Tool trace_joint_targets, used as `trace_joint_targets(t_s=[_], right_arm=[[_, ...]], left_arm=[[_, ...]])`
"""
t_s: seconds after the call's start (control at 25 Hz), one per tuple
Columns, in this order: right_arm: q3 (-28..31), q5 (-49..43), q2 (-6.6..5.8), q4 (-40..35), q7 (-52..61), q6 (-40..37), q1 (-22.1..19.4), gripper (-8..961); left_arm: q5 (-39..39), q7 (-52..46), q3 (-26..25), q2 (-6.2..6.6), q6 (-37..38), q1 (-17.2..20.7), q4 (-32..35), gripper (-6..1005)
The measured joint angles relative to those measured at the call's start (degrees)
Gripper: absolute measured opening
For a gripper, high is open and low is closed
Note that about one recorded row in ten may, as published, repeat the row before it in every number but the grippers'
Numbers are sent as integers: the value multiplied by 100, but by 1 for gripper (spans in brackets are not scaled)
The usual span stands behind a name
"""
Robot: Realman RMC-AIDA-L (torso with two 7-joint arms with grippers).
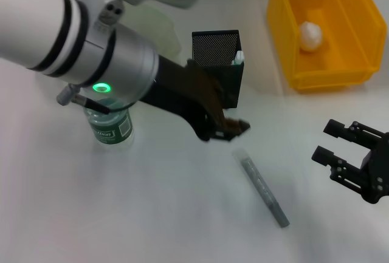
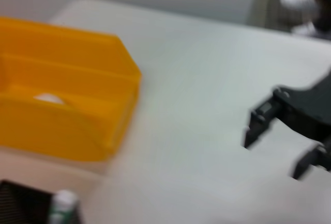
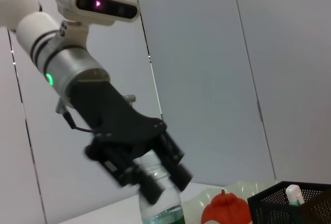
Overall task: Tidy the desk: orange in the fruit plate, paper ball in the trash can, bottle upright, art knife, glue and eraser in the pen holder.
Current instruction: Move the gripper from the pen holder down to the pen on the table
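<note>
Head view puts the trash can [image 1: 322,38] at two o'clock with the paper ball [image 1: 310,36] already lying inside, so that step looks done. At eleven o'clock the fruit plate [image 3: 235,189] sits behind the left arm; the right wrist view shows the orange [image 3: 225,208] in it. The bottle [image 1: 110,126] stands upright at nine o'clock. The pen holder [image 1: 217,62], near twelve, carries the glue [image 1: 239,57] at its corner; whether the eraser is inside cannot be told. Left to do, by this reading, is the art knife [image 1: 262,187], lying flat at five o'clock. The left gripper [image 1: 234,130] hangs near the centre, just above the knife's clear-capped end, jaws apart and empty. The right gripper [image 1: 333,144] waits at four o'clock, jaws apart.
</note>
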Motion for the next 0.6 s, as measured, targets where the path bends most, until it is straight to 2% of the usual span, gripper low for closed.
trace_joint_targets(t_s=[0.04, 0.24, 0.6], right_arm=[[2, 0, 0, 0, -1, -1, -10, 570], [15, 0, 4, 0, -3, -1, -47, 570], [138, 0, 8, 0, -12, -1, -110, 570]], left_arm=[[140, -167, 188, -16, 467, -336, 25, 439], [515, -179, 651, -27, 570, -509, 81, 439], [991, -56, 1240, -36, 434, -514, -32, 438]])
